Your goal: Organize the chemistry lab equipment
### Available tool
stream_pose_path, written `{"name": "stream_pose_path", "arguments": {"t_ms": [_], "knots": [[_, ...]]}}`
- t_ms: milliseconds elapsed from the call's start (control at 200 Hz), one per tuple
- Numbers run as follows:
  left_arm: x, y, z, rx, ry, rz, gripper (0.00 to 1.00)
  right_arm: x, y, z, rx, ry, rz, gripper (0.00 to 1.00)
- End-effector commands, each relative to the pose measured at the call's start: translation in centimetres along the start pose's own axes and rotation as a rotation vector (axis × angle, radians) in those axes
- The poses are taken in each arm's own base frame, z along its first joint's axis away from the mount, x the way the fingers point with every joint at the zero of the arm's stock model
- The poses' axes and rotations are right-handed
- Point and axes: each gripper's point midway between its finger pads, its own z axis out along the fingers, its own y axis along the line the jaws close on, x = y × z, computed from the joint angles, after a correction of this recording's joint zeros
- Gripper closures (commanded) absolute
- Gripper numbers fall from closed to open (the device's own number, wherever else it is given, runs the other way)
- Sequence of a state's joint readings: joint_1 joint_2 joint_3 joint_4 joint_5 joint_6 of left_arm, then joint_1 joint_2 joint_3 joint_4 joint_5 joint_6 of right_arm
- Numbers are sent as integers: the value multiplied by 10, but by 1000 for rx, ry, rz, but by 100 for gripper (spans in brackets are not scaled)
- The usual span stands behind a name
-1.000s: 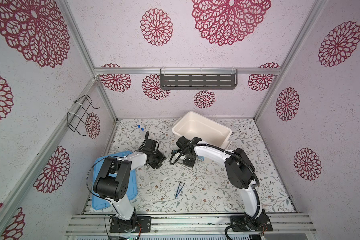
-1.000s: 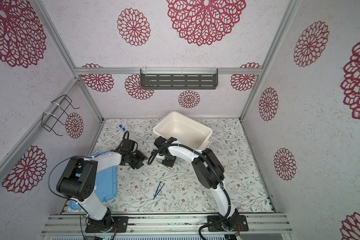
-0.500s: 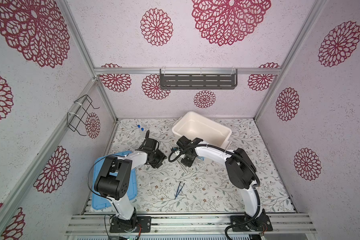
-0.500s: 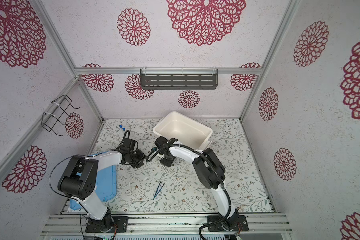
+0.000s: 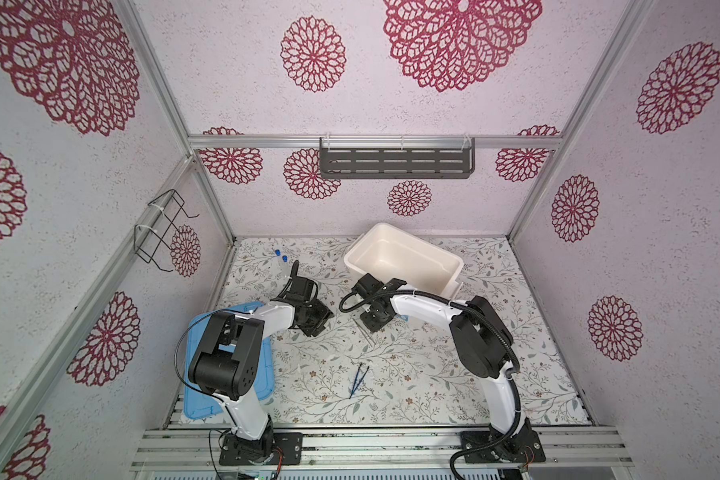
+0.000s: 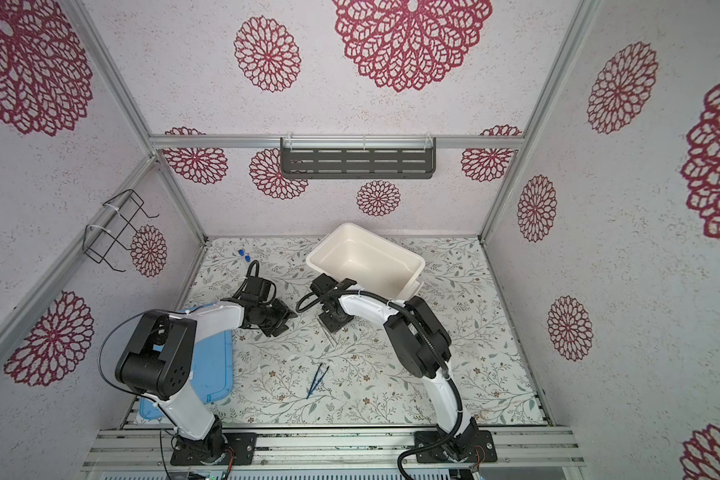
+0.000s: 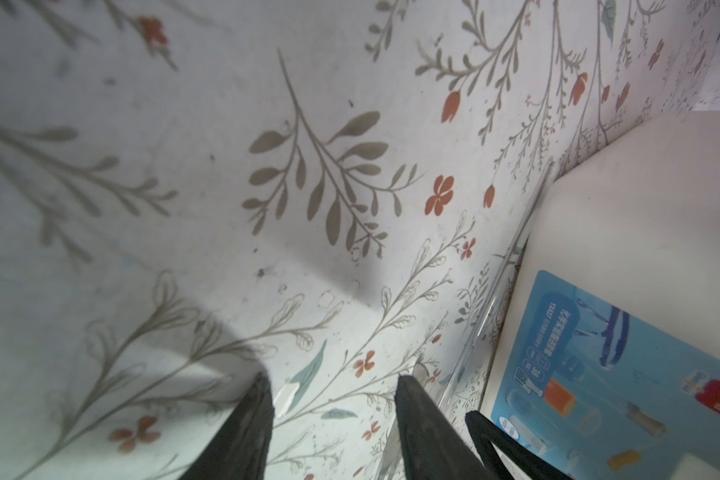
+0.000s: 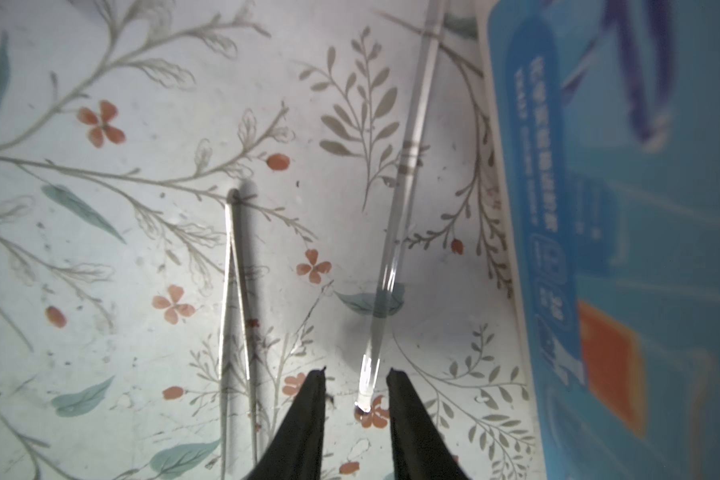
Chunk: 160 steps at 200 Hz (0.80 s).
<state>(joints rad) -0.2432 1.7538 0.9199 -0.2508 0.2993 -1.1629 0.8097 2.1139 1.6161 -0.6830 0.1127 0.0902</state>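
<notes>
Two blue-capped clear tubes [image 5: 284,259] are lying well apart from the left gripper [image 7: 333,377], one clear rod [image 8: 395,232] is ending between the jaws of the right gripper [image 8: 357,370], one silvery tweezers [image 8: 235,311] and one white tub [image 5: 408,255] are lying just beside those jaws, and one dark blue tweezers [image 5: 357,380] and one light-blue lid [image 5: 200,406] are lying well apart.

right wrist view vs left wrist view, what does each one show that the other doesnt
Only the right wrist view: the right gripper, open, with one end of the clear rod between its fingertips, not pinched. Only the left wrist view: the left gripper, open over bare mat with nothing between its fingertips. Both: the clear rod lying beside the white tub, the tub's blue label, the silvery tweezers, and the mat.
</notes>
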Motion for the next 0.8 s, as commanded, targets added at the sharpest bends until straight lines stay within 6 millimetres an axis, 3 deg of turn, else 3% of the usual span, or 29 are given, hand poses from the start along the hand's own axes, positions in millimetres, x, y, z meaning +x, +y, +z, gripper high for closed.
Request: {"name": "stream_pose_path", "arguments": {"t_ms": [0,245,490,796], "knots": [[0,18,1,-52,-10,-26,48,-5,-5,-11,23,-34,35,73],[-1,21,-1,-51,-15,-31,48,8,1,4,-8,12,4,82],[-1,19,-1,-40,-13,-41,48,24,13,15,-62,70,-21,85],[0,20,-1,-29,-19,-49,48,-2,6,-20,6,8,-4,89]]}}
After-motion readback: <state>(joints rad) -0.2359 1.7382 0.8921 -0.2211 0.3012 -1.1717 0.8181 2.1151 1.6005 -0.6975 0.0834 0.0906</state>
